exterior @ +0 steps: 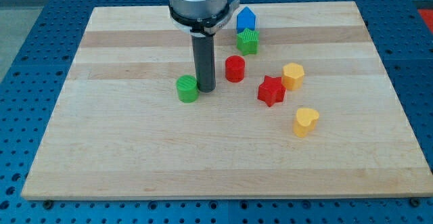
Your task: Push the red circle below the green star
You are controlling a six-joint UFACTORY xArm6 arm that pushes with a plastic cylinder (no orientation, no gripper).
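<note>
The red circle (235, 69) is a small red cylinder standing near the middle of the wooden board (135, 156). The green star (248, 41) sits just above it and slightly to the view's right. My tip (206, 89) rests on the board to the left of the red circle, a short gap away. It is right beside a green circle (187, 88), which lies at the tip's left.
A blue block (245, 19) shaped like a small house sits above the green star. A red star (271, 91) lies right of and below the red circle. A yellow hexagon (293, 76) and a yellow heart (306, 122) lie further right.
</note>
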